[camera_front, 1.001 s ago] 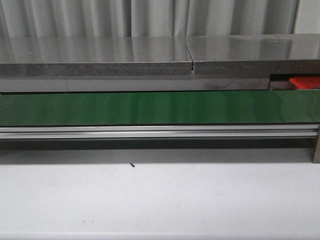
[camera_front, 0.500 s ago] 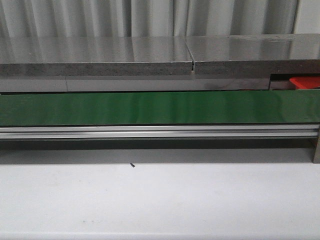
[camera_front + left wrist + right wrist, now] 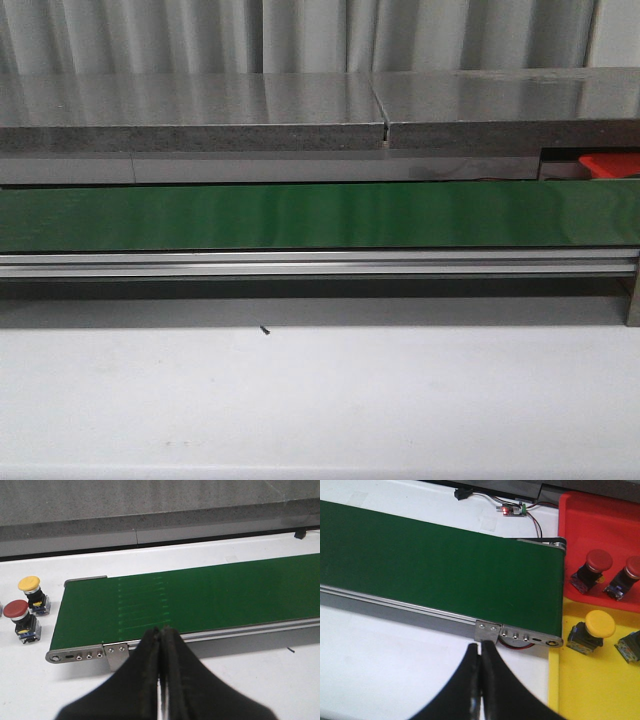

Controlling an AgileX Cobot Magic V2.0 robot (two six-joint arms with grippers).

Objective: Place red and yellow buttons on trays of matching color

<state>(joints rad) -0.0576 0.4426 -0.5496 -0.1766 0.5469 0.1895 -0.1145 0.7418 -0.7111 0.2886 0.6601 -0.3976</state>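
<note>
**Both grippers empty, buttons at either end of the belt**

While the left gripper [image 3: 161, 680] hangs over the white counter [image 3: 280, 680] with its black fingers pressed together on nothing, two loose buttons stand on the counter off the end of the green conveyor belt [image 3: 200, 597]. The yellow button [image 3: 30, 587] sits just beside the red button [image 3: 20, 617], both well apart from that gripper, beyond the belt's metal end bracket [image 3: 80, 655].

The right gripper [image 3: 481, 680] is likewise closed and empty, poised over the counter just short of the belt's side rail. Past the other belt end lies the red tray [image 3: 580, 520], holding two red-capped buttons, one [image 3: 592, 567] nearer the belt and one [image 3: 627, 575] partly cut off at the picture's edge. Adjoining it is a yellow tray [image 3: 590, 685] carrying a yellow-capped button [image 3: 592, 630] and another piece at the edge, too cropped to identify. A small circuit board [image 3: 512, 510] with wires lies beyond the belt.

In the front view only a corner of the red tray [image 3: 610, 165] shows, and neither gripper appears.
</note>
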